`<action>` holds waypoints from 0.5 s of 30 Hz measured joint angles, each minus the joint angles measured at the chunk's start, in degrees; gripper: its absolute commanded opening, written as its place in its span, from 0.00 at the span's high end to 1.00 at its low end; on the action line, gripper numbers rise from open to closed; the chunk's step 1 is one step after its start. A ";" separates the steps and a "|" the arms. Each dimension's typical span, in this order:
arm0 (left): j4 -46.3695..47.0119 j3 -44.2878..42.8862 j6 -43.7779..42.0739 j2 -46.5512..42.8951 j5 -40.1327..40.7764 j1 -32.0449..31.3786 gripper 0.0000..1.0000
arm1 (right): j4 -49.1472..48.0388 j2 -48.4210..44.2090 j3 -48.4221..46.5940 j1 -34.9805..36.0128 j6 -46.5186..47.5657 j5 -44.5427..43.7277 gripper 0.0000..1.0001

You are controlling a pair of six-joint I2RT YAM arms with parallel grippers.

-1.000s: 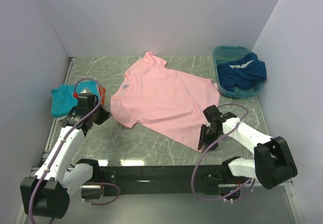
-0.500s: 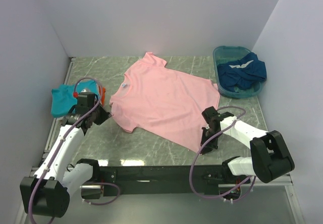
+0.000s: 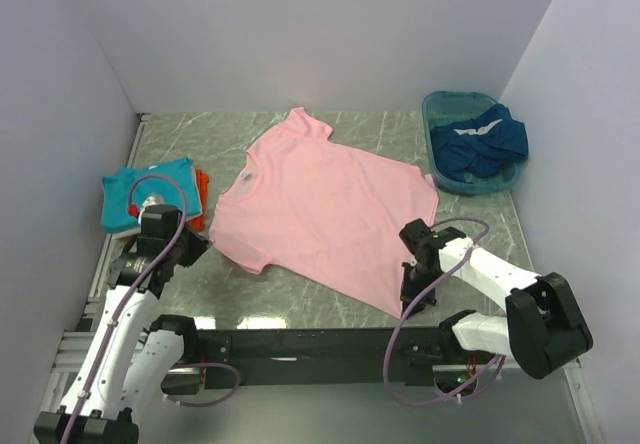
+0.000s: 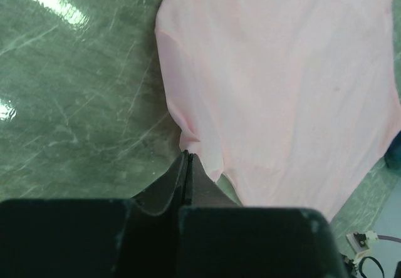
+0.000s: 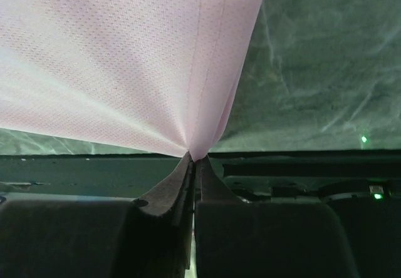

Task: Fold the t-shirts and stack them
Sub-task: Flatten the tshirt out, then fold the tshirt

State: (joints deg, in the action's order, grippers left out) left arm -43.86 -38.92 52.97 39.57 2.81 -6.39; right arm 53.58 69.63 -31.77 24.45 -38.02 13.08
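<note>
Green and marbled, the counter (image 3: 300, 289) is covered at its middle by the pink t-shirt (image 3: 325, 209), spread flat. At the left edge a teal t-shirt (image 3: 140, 189) is folded over an orange t-shirt (image 3: 199, 202). A dark blue t-shirt (image 3: 480, 142) is heaped in the basin (image 3: 458, 94).

By the left wrist view, the left fingers (image 4: 180, 175) are shown clenched on a sleeve hem.

By the right wrist view, the right fingers (image 5: 180, 181) are shown pinched on a hem corner, with cloth fanning out from their tips.
</note>
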 measured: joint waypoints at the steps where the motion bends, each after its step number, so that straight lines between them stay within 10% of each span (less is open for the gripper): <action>1: -0.17 0.31 0.15 0.33 -0.13 0.00 1.00 | 0.59 -0.17 -0.11 0.09 -0.17 -0.17 1.00; 15: 11.10 -3.45 -1.75 20.09 -5.09 0.00 1.00 | 4.50 -2.19 -8.59 -1.14 -2.60 -3.54 1.00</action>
State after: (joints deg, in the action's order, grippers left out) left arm -32.75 -42.37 51.22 59.66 -2.28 -6.39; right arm 58.08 67.44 -40.36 23.31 -40.62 9.54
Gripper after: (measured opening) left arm 0.013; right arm 0.010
